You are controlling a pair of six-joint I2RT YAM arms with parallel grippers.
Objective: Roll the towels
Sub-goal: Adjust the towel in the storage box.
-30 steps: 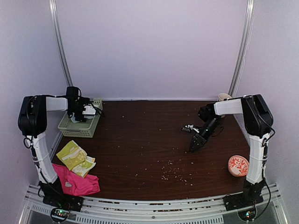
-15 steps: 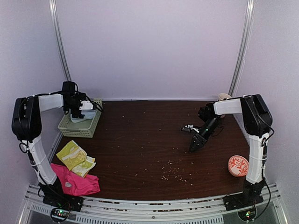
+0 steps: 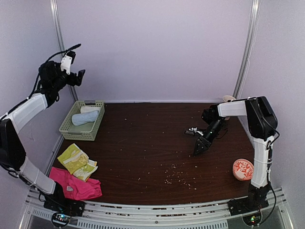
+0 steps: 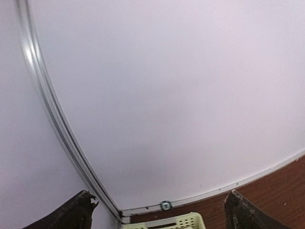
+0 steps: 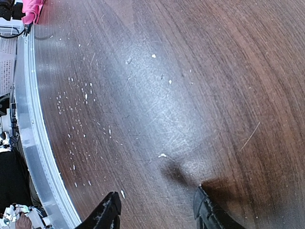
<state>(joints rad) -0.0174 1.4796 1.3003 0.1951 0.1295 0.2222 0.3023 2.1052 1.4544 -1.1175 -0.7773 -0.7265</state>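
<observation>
Your left gripper (image 3: 75,67) hung high in front of the wall (image 3: 157,47). Its jaws were spread wide with nothing between them. In its wrist view only the two fingertips (image 4: 76,213) showed, with bare wall ahead.

Well below it sat the basket (image 3: 78,135). It held the cream towel (image 3: 91,109) and the blue towel (image 3: 83,118), both rolled and lying side by side. Lower again, near that arm's base, the yellow-green towel (image 3: 72,157) lay unrolled on the table (image 3: 143,143). Its near edge touched the pink towel (image 3: 76,187), which was also unrolled.

Your right gripper (image 3: 199,147) pointed down just above the table. Its jaws were partly apart and empty, with bare wood and crumbs (image 5: 86,95) beneath. All four towels lay far to its left. A bowl (image 3: 243,169) stood near it on its right, toward that arm's base.
</observation>
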